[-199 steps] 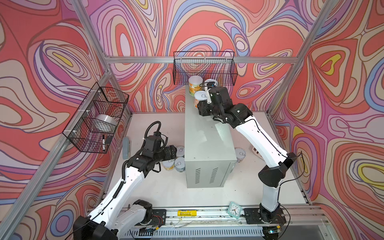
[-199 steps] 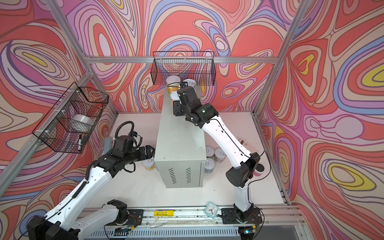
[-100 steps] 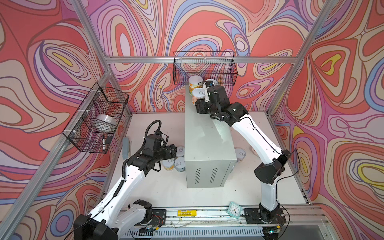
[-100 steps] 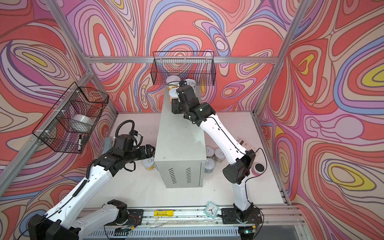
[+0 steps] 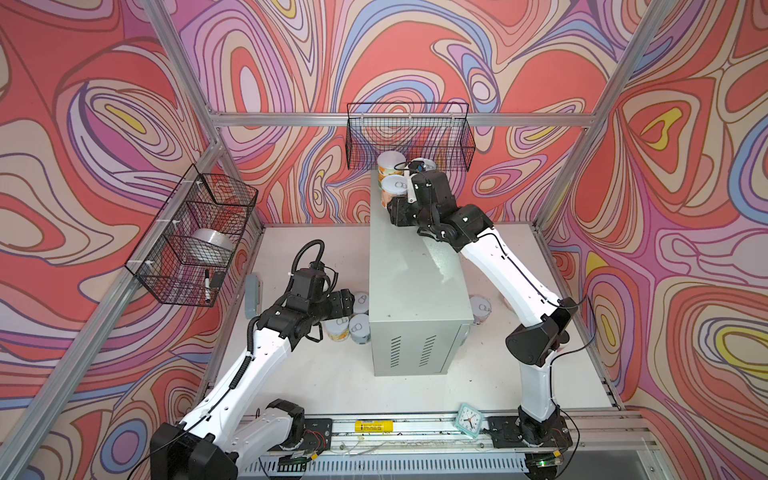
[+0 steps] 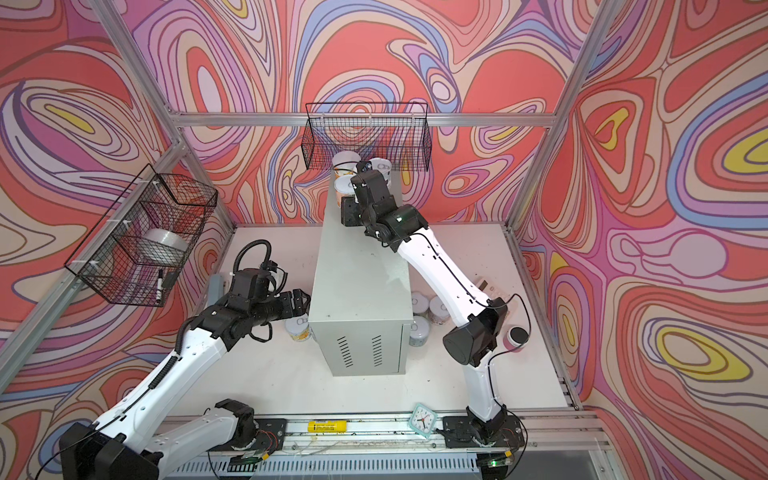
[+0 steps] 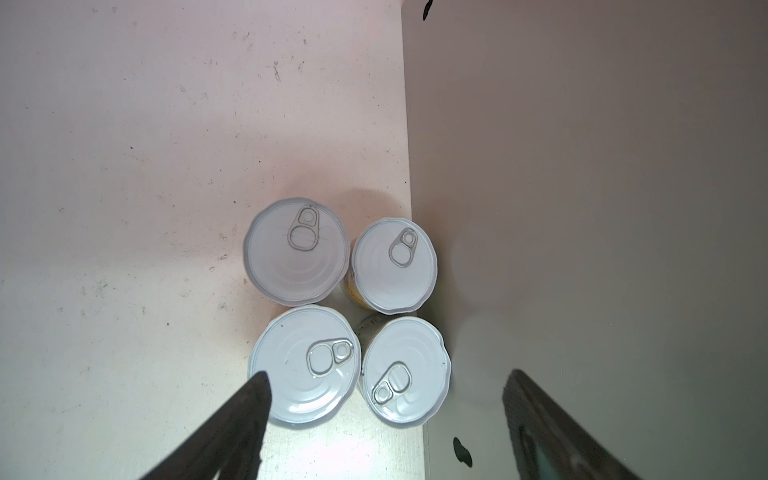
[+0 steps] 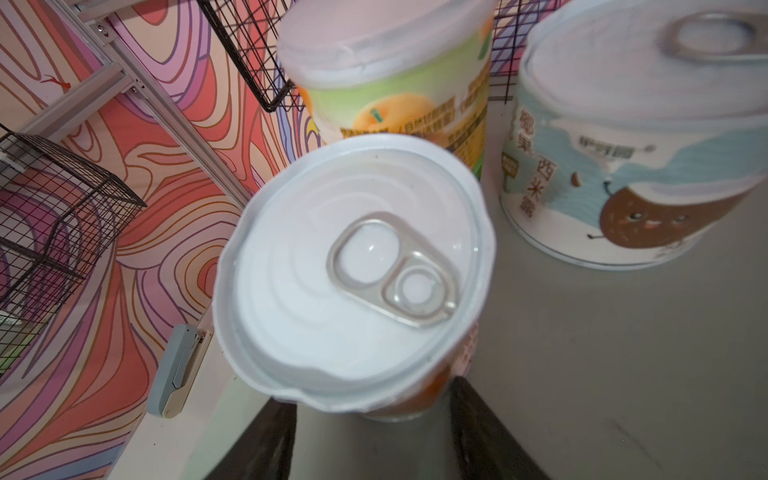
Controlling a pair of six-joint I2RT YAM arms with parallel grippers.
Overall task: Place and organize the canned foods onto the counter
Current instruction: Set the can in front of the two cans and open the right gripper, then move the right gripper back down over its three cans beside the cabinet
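Left claw [image 5: 348,300] first: we see it hanging wide open and empty over four cans [image 7: 299,249] that stand upright in a tight square on the desk [image 5: 291,374], just beside the left side of the counter [image 5: 411,291] near its front end. Its dark fingers [image 7: 237,419] straddle two of them.

On the far end of the counter we count three cans: a green-labelled one [image 5: 390,164] at the far left corner, a white-and-blue one [image 8: 623,166] toward the far right corner, and an orange one [image 8: 353,274] on the left edge just in front of the green. Our right claw [image 8: 372,397] is closed on that orange can, one finger low on each side; we cannot tell whether its base touches the top. Right of the counter three more cans [image 6: 419,301] stand on the desk close beside its front end, making ten. One clock [image 5: 469,419] sits at the desk's front edge.

Compared with a second ago, the right claw has shifted the orange can slightly toward the far left corner; the left claw and the other nine cans have not moved.
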